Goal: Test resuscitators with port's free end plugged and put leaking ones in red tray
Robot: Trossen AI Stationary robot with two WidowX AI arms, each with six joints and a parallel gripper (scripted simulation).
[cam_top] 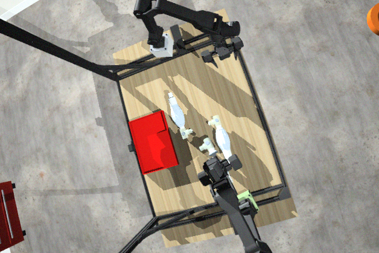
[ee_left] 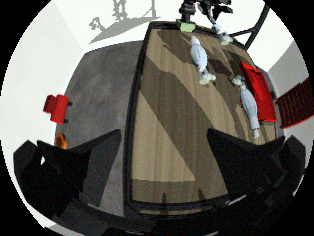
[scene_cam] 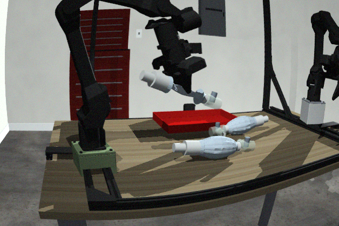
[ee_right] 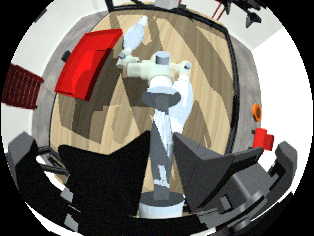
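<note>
Exterior view: we see two black jointed arms at a wood-grained desk. The right arm's black jaws are closed partway on a translucent resuscitator with a white end and a pale green valve. They hold it tilted in the air by its bag, which is squeezed narrow between the fingers. The left arm's black jaws stand wide open near the far end of the desk, holding nothing

Below, a pale blue resuscitator with a white end lies nearest us; a second pale blue resuscitator beside the tray lies on the desk, outside the shallow red rectangular tray. No unit lies in that tray

We judge the step in hand to be carrying or turning the held unit; whether it leaks we cannot tell. If its plug has not been tested shut, that comes next; if it has proved leaky, we would bring it over the tray, lower it level and release gently
</note>
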